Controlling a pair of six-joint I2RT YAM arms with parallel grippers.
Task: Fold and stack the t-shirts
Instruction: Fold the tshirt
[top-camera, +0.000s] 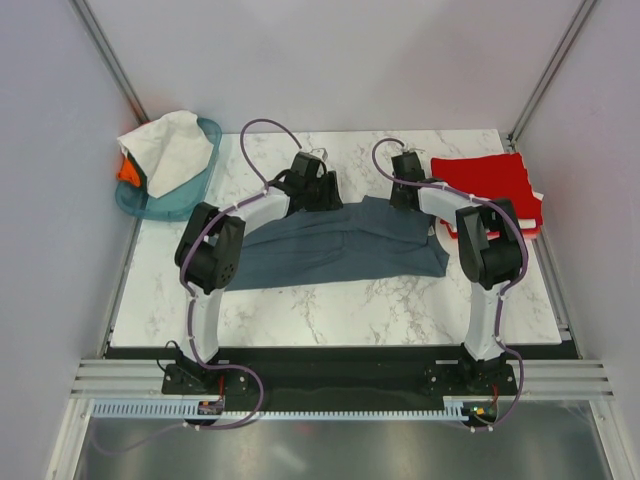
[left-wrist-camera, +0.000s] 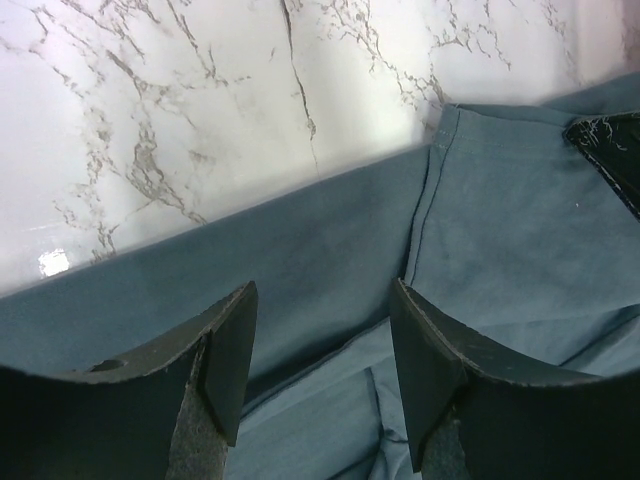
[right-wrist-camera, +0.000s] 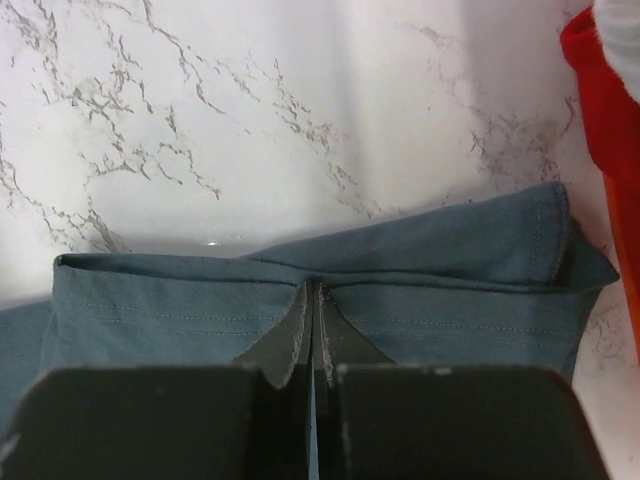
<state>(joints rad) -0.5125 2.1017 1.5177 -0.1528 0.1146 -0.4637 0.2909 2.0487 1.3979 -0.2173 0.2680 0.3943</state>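
Top external view: the blue-grey t-shirt lies spread in the middle of the worktop. The right tool is pinched tight on a fold at its far edge. The left tool stands wide over the cloth, holding nothing. A folded red t-shirt lies to the right, a white t-shirt in the basket.
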